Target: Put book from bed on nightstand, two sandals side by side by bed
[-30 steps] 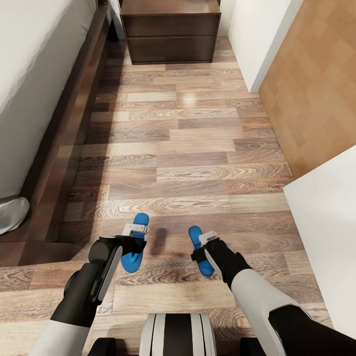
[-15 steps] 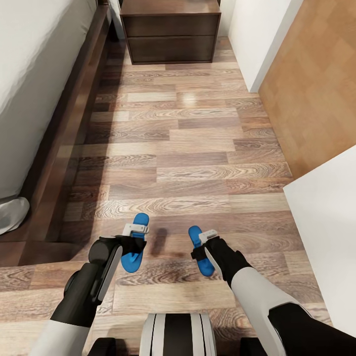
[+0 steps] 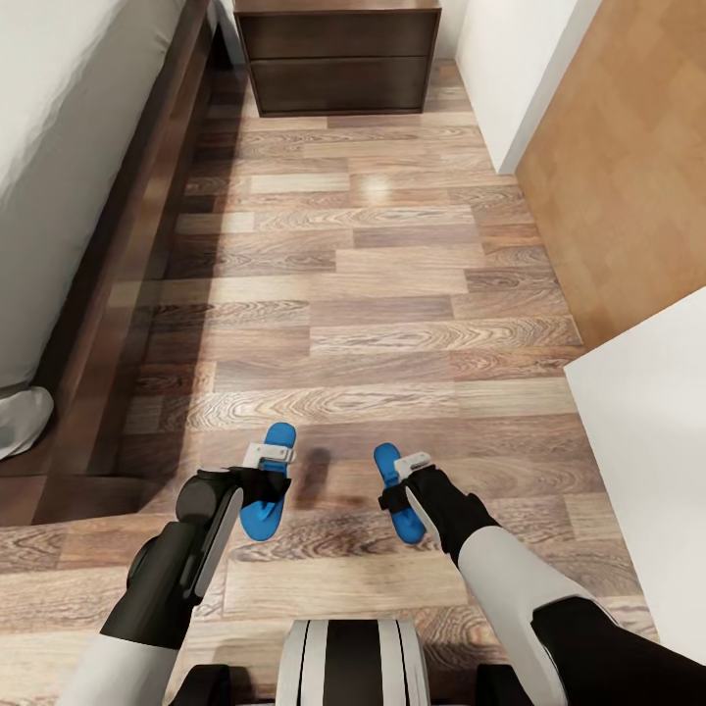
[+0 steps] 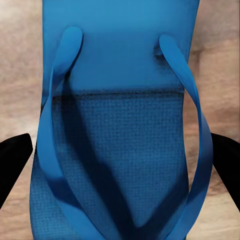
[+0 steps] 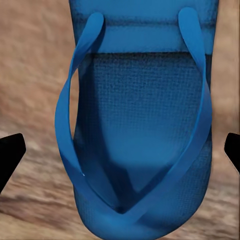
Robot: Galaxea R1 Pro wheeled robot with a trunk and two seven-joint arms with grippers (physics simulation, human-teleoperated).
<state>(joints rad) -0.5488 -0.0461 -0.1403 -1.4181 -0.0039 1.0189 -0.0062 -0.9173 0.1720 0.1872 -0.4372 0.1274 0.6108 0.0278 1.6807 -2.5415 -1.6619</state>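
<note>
Grippers low over the wood-plank floor point(image 3: 392, 294), one blue sandal per arm: left sandal point(image 3: 267, 480) clamped in the left gripper point(image 3: 267, 469), right sandal point(image 3: 400, 495) on the floor between the right gripper's open fingers, apparently so both can end up together beside the bed point(image 3: 59, 196). Sandals angled towards each other at their far ends, toes back towards the robot, a gap between them. Both arms bent forward from the trunk, wrists pitched down, dark fingers point(image 4: 12, 160) straddling each sole's edges. Nightstand point(image 3: 338, 59) ahead by the wall; book unseen.
</note>
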